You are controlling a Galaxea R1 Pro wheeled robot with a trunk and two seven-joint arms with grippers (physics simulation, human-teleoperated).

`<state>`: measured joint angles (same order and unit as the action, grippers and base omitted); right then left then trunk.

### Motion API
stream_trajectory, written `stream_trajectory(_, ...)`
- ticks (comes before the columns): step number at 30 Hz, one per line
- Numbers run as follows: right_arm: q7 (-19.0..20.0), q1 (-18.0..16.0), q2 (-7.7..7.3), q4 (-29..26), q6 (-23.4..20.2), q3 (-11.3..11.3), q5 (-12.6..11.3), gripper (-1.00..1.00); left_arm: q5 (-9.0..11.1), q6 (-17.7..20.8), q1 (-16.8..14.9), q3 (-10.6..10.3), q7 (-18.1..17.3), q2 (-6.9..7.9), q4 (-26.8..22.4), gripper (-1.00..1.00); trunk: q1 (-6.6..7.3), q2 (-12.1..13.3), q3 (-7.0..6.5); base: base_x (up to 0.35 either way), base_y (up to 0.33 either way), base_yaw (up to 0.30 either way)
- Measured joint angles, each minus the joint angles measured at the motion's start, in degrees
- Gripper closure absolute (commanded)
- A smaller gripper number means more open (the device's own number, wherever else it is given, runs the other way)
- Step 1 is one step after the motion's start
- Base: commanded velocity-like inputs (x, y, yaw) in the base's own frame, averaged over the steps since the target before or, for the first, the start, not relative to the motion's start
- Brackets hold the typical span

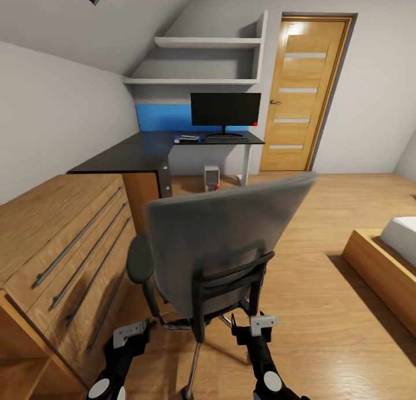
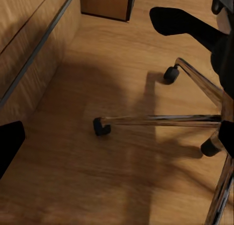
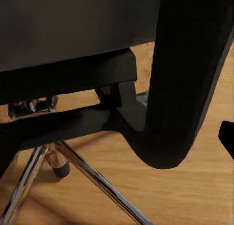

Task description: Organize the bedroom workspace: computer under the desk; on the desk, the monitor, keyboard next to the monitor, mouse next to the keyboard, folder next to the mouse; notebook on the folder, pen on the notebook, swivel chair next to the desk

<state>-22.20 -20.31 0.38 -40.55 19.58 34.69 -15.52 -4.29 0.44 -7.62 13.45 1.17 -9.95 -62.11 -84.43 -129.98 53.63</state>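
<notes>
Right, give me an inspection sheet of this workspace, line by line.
Surface: desk black top, far ahead by the blue panel.
Job's things: monitor upright on the desk; keyboard in front of it; small stacked items beside the keyboard, too small to identify; computer on the floor under the desk; swivel chair directly ahead, apart from the desk, tilted.
Clutter: nothing seen.
Grippers: left gripper and right gripper low behind the chair, state unclear.
Cables: nothing seen.
Surroundings: wooden drawer cabinet, door, bed, shelves.
</notes>
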Motion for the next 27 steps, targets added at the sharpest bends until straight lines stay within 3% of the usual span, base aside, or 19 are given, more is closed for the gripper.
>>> stream_trajectory(7, 0.0, 0.0, 0.01, 0.0, 0.0, 0.0, 0.3, -1.0, 0.0, 0.0, 0.0, 0.0, 0.0, 0.0, 0.0, -1.0, 0.01, 0.0, 0.0, 0.117, 0.162, 0.0)
stream_trajectory(21, 0.0, 0.0, 0.01, 0.0, 0.0, 0.0, 0.4, -1.0, 0.0, 0.0, 0.0, -0.1, 0.1, 0.01, 0.1, -1.0, 0.0, 0.0, 0.0, 0.02, 0.01, 0.0)
stream_trajectory(27, 0.0, 0.0, 0.01, 0.0, 0.0, 0.0, 0.4, -1.0, 0.0, 0.0, 0.0, -0.1, 0.0, 0.01, 0.1, -1.0, 0.02, 0.0, 0.0, 0.165, 0.0, 0.0)
